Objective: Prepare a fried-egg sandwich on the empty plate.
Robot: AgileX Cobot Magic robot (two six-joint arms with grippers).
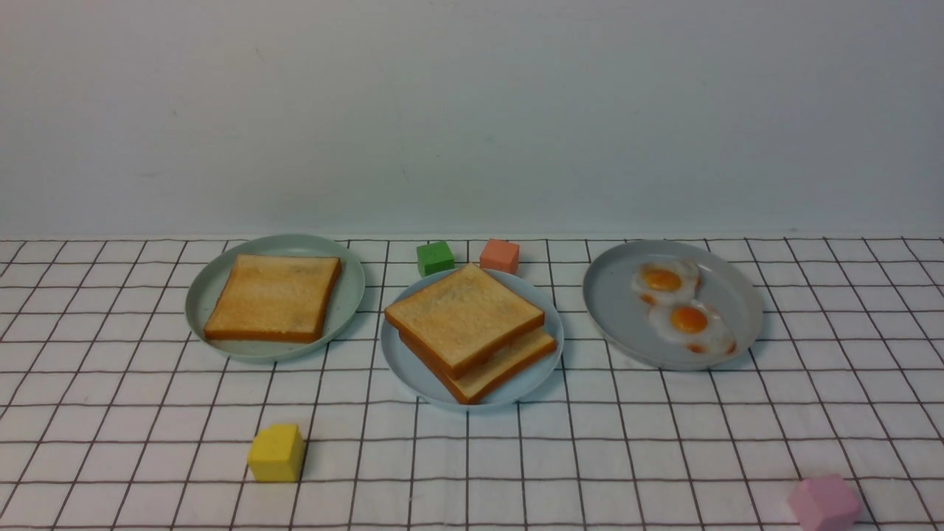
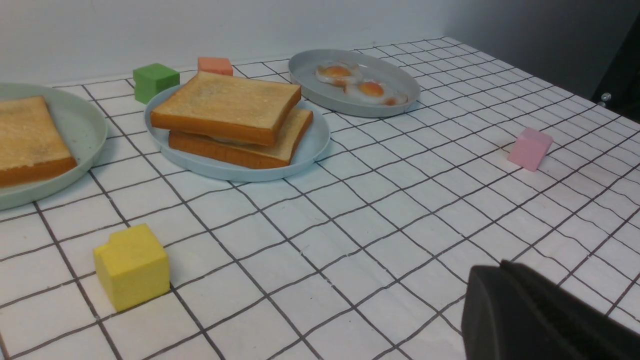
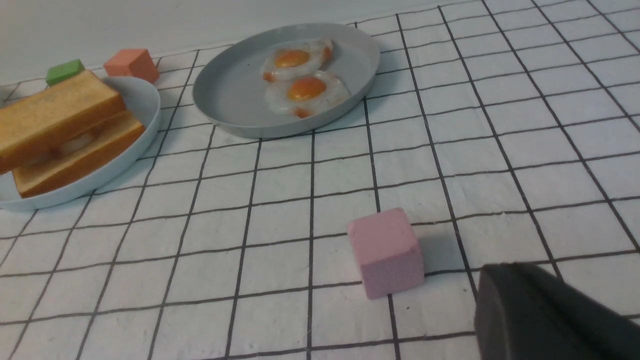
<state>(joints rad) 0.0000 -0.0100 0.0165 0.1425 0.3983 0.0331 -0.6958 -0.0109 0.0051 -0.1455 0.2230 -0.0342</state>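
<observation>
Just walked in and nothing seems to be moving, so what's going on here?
Nothing is being handled right now. On the light blue plate, two toast slices are stacked with something pale, probably an egg, showing between them. One toast remains on the green plate, two fried eggs on the grey plate.

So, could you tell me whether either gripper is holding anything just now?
Nothing is held: the sandwich, eggs and blocks all lie untouched on the table.
</observation>
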